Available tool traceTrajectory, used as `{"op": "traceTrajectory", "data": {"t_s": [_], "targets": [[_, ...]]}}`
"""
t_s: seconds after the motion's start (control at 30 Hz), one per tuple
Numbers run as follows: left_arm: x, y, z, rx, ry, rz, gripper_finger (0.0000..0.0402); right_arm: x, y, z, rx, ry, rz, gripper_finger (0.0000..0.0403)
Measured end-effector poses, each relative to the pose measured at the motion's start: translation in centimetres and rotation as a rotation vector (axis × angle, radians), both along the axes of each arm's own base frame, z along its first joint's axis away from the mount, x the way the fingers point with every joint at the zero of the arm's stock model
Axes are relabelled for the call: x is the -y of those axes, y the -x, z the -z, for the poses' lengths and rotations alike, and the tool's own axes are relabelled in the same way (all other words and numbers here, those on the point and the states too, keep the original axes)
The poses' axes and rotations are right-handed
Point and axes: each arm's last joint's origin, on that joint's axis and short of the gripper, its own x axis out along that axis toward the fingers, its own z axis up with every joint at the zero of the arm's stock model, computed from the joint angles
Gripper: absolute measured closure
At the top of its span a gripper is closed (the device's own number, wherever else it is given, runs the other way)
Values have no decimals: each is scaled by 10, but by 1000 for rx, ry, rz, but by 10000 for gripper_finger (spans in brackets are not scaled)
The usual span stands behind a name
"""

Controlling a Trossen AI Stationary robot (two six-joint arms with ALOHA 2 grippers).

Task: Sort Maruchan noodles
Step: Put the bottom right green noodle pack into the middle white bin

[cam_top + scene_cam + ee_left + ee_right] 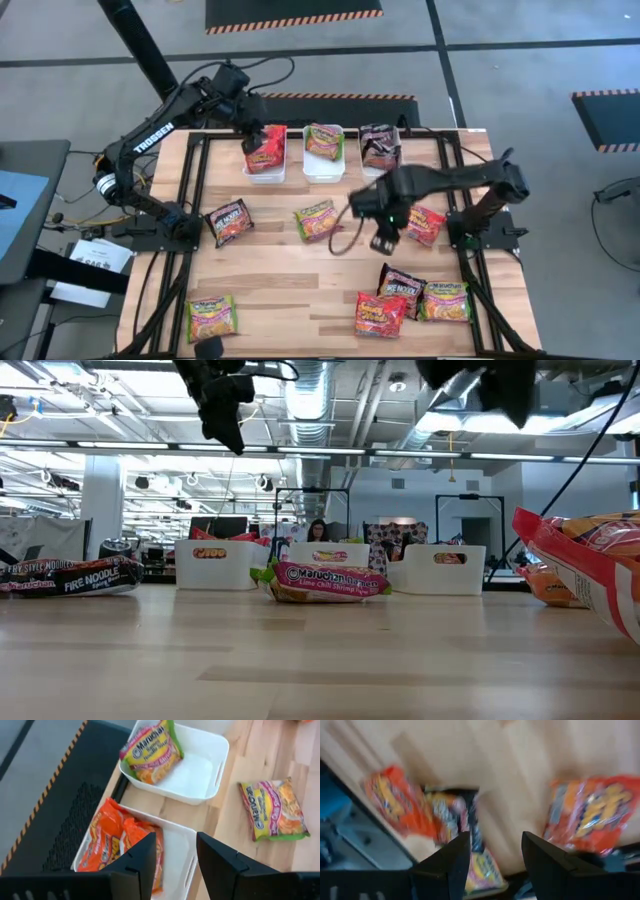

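Three white bins stand along the far edge: the left bin (266,170) holds red-orange Maruchan packets (107,845), the middle bin (323,165) a green-yellow packet (150,750), the right bin (380,168) black ones. My left gripper (175,865) hovers open over the left bin, nothing between its fingers. My right gripper (385,240) hangs open above the table's middle right, beside a red-orange packet (425,225) lying flat. Loose packets lie flat on the table: a black one (228,222), green-yellow ones (317,220) (210,318), and a near-right cluster (405,300).
A black frame (190,200) runs along the table's left and right sides and its far edge. Bare wood (290,280) lies between the middle packets and the near edge. The room beyond the bins shows in the low view, with a person (318,532) seated far off.
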Motion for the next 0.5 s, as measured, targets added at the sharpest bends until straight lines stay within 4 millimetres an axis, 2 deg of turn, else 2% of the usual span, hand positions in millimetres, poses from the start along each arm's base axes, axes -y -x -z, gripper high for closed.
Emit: {"op": "traceTrajectory", "data": {"t_s": [0.3,0.5], "targets": [[1,1,1,-5,16,-10,276,-63,23,27,-179,-119,-93,196],[1,1,1,5,52,-50,276,-99,40,35,-237,-116,-142,179]]}}
